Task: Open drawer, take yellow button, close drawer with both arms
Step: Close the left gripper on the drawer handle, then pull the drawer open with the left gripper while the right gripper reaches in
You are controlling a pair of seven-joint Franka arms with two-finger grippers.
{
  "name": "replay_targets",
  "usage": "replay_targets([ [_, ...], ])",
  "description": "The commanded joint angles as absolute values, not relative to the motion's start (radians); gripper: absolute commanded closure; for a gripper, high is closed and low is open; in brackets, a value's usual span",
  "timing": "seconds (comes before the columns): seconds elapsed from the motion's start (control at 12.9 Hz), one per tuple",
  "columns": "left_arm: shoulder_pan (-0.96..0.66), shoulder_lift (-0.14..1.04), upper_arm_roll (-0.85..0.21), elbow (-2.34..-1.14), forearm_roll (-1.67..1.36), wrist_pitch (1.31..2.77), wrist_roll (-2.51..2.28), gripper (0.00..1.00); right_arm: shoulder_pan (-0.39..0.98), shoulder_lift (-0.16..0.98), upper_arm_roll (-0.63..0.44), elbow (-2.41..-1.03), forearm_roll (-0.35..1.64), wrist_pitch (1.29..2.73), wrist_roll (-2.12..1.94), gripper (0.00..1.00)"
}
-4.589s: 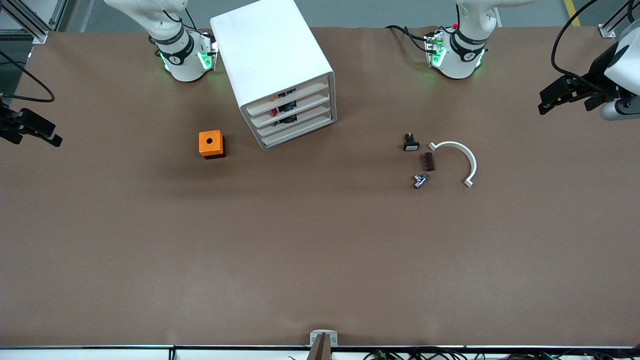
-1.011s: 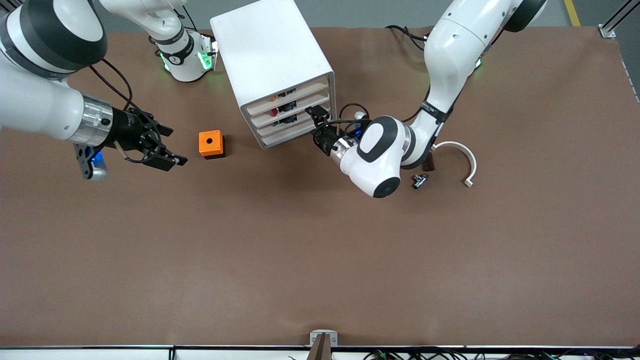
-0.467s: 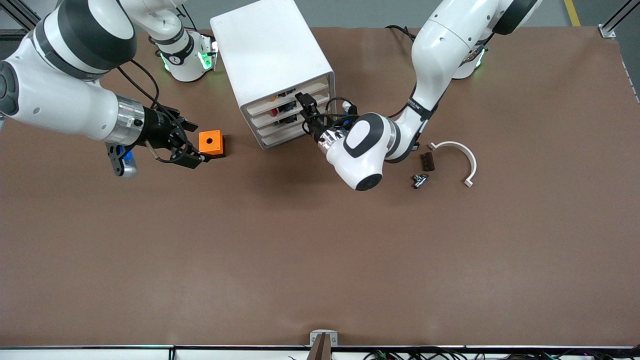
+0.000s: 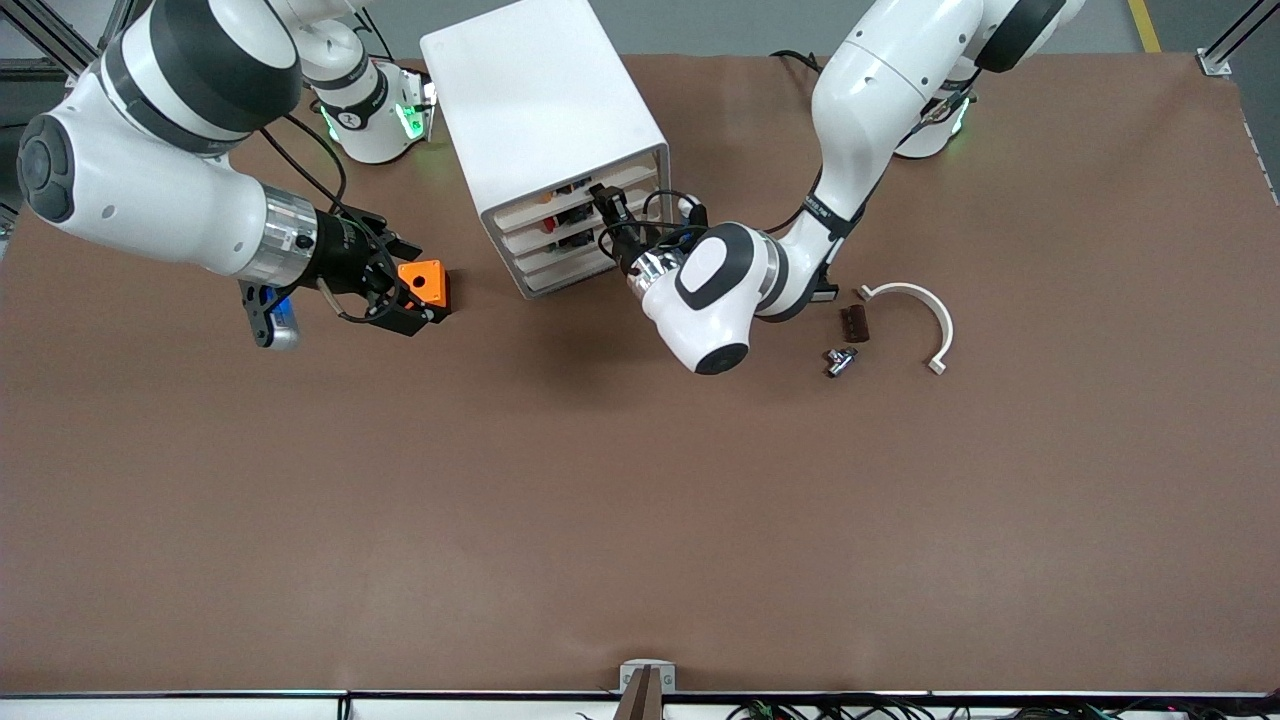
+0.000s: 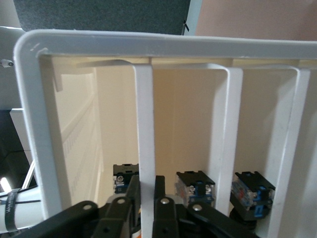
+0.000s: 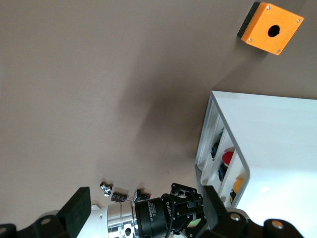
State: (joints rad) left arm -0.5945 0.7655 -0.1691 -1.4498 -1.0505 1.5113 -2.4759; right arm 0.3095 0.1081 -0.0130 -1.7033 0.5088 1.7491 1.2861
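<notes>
The white cabinet (image 4: 530, 90) stands between the arm bases. Its top drawer (image 4: 525, 208) looks pushed in, level with the three lower ones. My left gripper (image 4: 603, 205) is at that drawer's front. In the left wrist view its fingers (image 5: 131, 191) press both sides of the drawer's front strip (image 5: 146, 124). The button (image 4: 547, 198) lies in the top drawer, its orange cap showing; the left wrist view shows its black and bluish body (image 5: 123, 177). My right gripper (image 4: 408, 288) is open and empty, in the air over the orange cube (image 4: 428, 278).
A brown block (image 4: 853, 322), a silver part (image 4: 840, 360) and a white curved piece (image 4: 915, 305) lie toward the left arm's end. A small black-and-white button (image 4: 826, 292) is mostly hidden under the left arm. The lower drawers hold other buttons (image 5: 195, 186).
Both arms came in from the table's ends. Over the last second my left gripper closed on the top drawer's front, and my right gripper moved toward the cabinet, over the orange cube.
</notes>
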Motion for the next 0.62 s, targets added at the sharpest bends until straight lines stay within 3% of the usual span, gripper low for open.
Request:
replay_targets([
  [0.0, -0.592, 0.762, -0.166, -1.445, -1.060, 1.479, -2.490, 1.00, 0.337, 0.110, -0.021, -1.701, 0.531, 1.763, 1.308, 0.00],
  [0.54, -0.372, 0.770, -0.155, -1.361, -1.065, 1.460, -2.425, 1.00, 0.428, 0.115, -0.021, -1.710, 0.517, 1.807, 1.387, 0.00],
])
